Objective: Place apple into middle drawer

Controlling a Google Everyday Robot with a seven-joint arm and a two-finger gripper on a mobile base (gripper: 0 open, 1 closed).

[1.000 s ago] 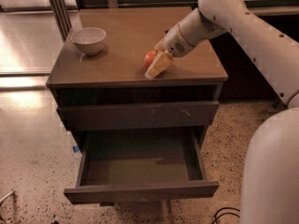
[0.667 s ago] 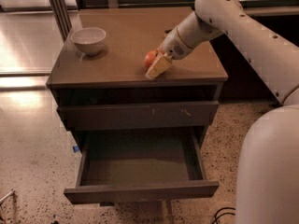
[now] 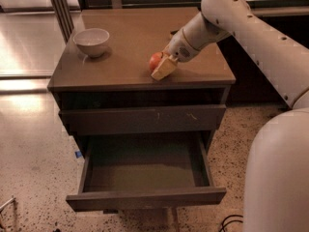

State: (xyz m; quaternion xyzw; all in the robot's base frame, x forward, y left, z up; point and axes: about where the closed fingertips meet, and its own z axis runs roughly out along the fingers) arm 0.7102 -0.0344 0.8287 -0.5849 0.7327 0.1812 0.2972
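Apple on cabinet top, partly hidden behind gripper.

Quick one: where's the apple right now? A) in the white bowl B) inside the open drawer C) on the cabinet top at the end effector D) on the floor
C: the apple sits on the cabinet top right at the end effector, while the middle drawer below is open with nothing in it.

dim warm light, glare on floor at left, jaws at apple on cabinet top
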